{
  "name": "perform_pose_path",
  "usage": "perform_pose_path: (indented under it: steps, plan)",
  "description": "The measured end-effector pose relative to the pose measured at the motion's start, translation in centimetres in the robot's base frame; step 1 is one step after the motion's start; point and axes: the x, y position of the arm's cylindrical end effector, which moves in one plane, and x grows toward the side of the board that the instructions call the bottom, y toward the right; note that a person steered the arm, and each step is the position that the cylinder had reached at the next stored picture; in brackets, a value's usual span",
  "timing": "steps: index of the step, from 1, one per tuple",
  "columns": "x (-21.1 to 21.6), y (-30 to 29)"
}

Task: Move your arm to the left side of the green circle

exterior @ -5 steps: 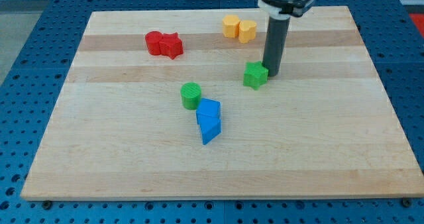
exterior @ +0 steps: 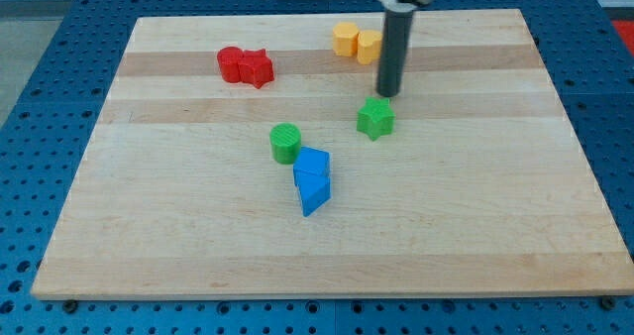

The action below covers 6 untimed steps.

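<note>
While no fingers exist on this rig to be apart or together, the bare rod is what counts. Nearest the view's bottom lie two blue blocks [exterior: 312,179], stacked edge to edge in the tabletop's [exterior: 475,236] middle. Just beyond them, touching or nearly so at their upper left, stands the green circle [exterior: 285,142], a short cylinder. Its left flank faces bare wood. Farther up and to the right sits a green star-like block [exterior: 375,118], and just past it, close to its upper right, my tip [exterior: 387,93] rests. So the circle lies down and to the view's left of my tip, with the green star partly between; I judge a path skirting above both is needed. Beyond are red blocks [exterior: 245,65] and yellow blocks [exterior: 357,42].
</note>
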Motion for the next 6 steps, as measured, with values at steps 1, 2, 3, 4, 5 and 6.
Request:
perform_pose_path:
  steps: [1,2,3,4,5,6]
  plan:
    - [0.0,-5.5]
    - [0.3,-11.2]
    - [2.3,-16.1]
    - [5.3,-20.4]
    - [8.6,-22.1]
    - [11.2,-21.7]
